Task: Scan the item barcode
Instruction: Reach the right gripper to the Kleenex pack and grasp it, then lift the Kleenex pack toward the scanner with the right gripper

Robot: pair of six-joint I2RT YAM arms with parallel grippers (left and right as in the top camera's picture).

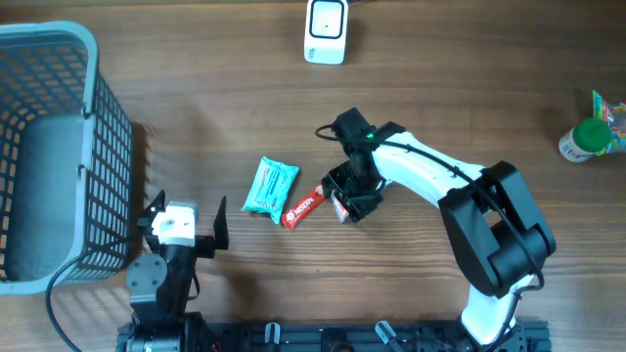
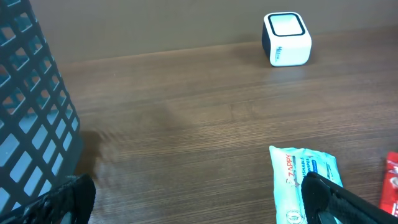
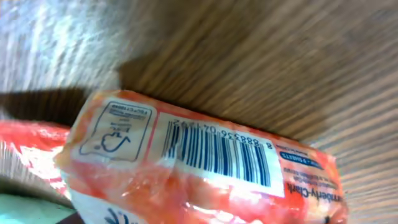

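Orange packet shows barcode; wipes pack reads ZAPPY.

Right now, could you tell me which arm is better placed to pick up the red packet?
Right. The right tool is at the red packet, barcode in its camera; the left tool sits apart by the basket.
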